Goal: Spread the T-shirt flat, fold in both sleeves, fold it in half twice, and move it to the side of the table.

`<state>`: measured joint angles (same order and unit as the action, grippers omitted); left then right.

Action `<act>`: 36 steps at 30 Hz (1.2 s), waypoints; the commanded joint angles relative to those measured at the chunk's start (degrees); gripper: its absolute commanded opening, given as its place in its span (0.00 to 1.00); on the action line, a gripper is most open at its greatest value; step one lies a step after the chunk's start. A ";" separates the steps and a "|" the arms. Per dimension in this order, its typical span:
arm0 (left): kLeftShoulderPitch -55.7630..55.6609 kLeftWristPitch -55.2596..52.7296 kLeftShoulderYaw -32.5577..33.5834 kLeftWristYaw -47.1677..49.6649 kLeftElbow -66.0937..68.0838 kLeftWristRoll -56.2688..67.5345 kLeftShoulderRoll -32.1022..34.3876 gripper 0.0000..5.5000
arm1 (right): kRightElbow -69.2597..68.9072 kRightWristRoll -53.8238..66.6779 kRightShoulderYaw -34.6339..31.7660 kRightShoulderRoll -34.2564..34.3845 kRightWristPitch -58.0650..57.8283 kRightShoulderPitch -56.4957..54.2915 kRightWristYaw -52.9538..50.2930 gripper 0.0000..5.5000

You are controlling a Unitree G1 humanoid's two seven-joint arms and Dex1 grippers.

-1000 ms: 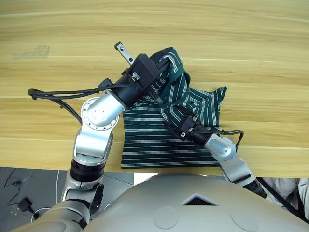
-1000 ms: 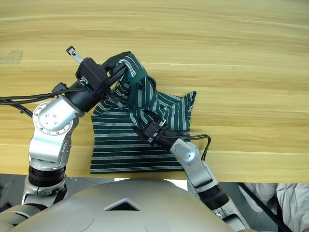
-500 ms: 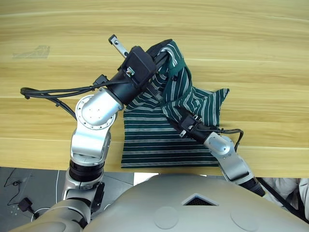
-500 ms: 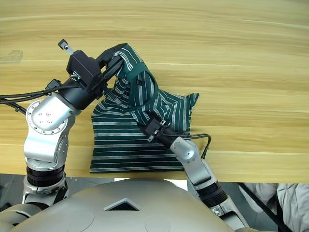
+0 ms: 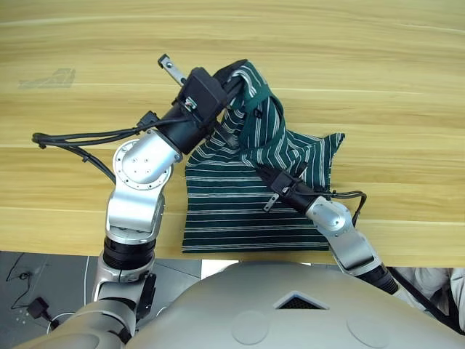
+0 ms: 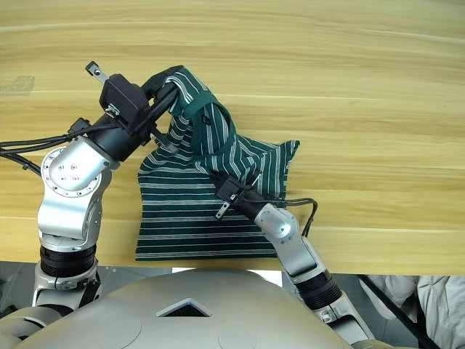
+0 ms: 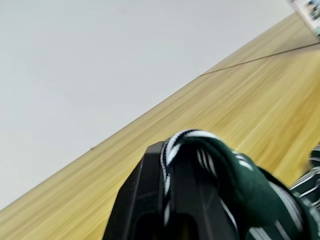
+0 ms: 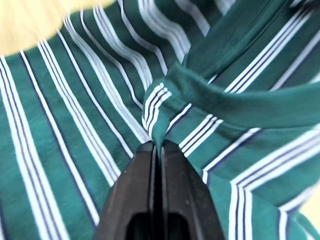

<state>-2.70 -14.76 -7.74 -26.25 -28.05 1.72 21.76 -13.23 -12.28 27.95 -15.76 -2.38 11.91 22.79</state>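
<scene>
Left gripper and right gripper each clamp the striped T-shirt, its top held off the table, apparently to spread it flat.

Wide bare table lies beyond and beside the T-shirt, whose raised folds block the middle.

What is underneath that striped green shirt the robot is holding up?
The T-shirt lies on the wooden table, its far end held up by the left pincer and its middle clamped by the right pincer. Whatever the flat cloth covers is hidden.
</scene>
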 commanded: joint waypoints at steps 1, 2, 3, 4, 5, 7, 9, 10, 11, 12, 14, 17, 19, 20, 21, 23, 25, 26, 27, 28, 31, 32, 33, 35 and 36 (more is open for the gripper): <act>0.26 1.48 4.51 1.27 3.31 -0.61 1.86 0.00 | -3.43 6.28 -6.14 -1.96 0.83 -3.63 3.45 0.01; 0.63 1.66 6.23 1.31 3.69 -0.41 2.69 0.00 | -4.58 9.41 -8.84 -2.64 0.48 -4.41 4.73 0.01; 0.98 1.65 7.97 1.22 3.86 -0.04 3.46 0.00 | -5.51 12.38 -11.56 -3.33 0.28 -4.98 5.81 0.01; 1.26 1.51 9.52 0.98 3.83 0.53 4.08 0.00 | -6.25 15.06 -13.92 -3.96 -0.18 -5.53 6.82 0.01; 1.64 1.39 11.33 0.57 3.63 1.16 4.97 0.00 | -7.47 19.33 -16.80 -4.80 -1.51 -6.20 8.56 0.01; 2.24 0.63 14.09 -0.64 2.68 2.47 6.74 0.00 | -8.81 26.84 -22.25 -6.19 -3.87 -7.82 11.05 0.01; 2.63 -0.28 15.16 -2.28 1.35 3.27 8.39 0.00 | -9.30 31.53 -26.26 -7.60 -5.90 -9.82 12.32 0.01; 2.69 -0.71 15.18 -3.13 0.66 3.68 9.11 0.00 | -9.40 32.63 -27.29 -8.44 -6.58 -10.59 13.07 0.01; 2.54 -1.07 14.93 -3.94 0.06 3.99 9.78 0.00 | -9.45 33.05 -27.70 -9.45 -6.91 -11.13 14.04 0.01; 2.18 -1.47 14.54 -4.59 -0.44 4.04 10.39 0.00 | -9.53 33.33 -27.89 -10.35 -7.27 -11.61 14.90 0.01; 0.63 -2.37 13.60 -5.58 -0.68 3.92 11.26 0.00 | -9.31 33.38 -27.90 -11.72 -7.67 -13.04 16.26 0.01; -3.05 -3.00 12.29 -6.69 0.61 3.44 12.16 0.00 | -7.21 32.96 -27.98 -13.01 -8.27 -17.65 17.45 0.01; -9.01 -2.84 10.77 -7.27 5.14 2.96 12.05 0.00 | -0.53 32.33 -28.16 -13.09 -8.51 -25.66 17.95 0.01; -14.14 -2.29 9.35 -7.51 9.90 1.91 11.80 0.00 | 6.75 30.97 -27.98 -12.47 -6.86 -32.51 18.22 0.01; -19.81 -1.60 7.88 -7.76 15.20 0.78 11.42 0.00 | 14.66 29.81 -27.91 -11.58 -4.39 -39.62 18.62 0.01; -34.73 2.84 4.41 -6.11 31.56 -3.83 10.05 0.00 | 34.35 25.96 -27.98 -9.96 1.82 -55.34 16.75 0.01; -54.81 8.32 2.45 2.46 56.01 -9.32 6.79 0.00 | 56.89 22.20 -29.86 -9.19 6.63 -72.68 6.09 0.01; -62.83 10.40 2.21 7.37 65.54 -11.27 5.64 0.00 | 64.42 20.67 -30.58 -9.41 8.35 -78.77 0.28 0.01; -68.68 13.27 1.15 12.09 72.09 -13.99 5.47 0.00 | 69.63 19.71 -31.19 -9.71 9.59 -82.99 -4.36 0.01; -73.53 14.68 2.15 15.88 76.26 -13.91 5.30 0.00 | 72.41 19.25 -31.81 -10.37 11.03 -85.97 -7.81 0.01; -79.88 19.69 3.66 19.33 77.50 -13.23 6.37 0.00 | 73.87 19.40 -32.97 -11.86 15.32 -89.78 -10.04 0.01; -79.72 21.40 3.30 18.75 76.21 -13.58 7.03 0.00 | 73.56 19.44 -32.93 -12.22 16.74 -89.79 -9.32 0.01; -79.20 22.78 3.11 17.74 75.28 -13.52 7.44 0.00 | 73.48 19.51 -32.89 -12.59 18.05 -89.62 -8.72 0.01; -77.22 25.83 2.53 15.81 74.67 -13.86 8.07 0.00 | 74.29 18.76 -32.44 -13.07 20.56 -88.96 -7.44 0.01; -75.05 27.22 1.82 13.85 73.67 -14.19 8.38 0.00 | 74.63 18.20 -32.11 -12.87 21.72 -88.11 -6.30 0.01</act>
<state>-80.02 10.39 -5.48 -10.48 45.83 -11.31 27.88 59.72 7.37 -3.61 -27.12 17.23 -76.64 15.87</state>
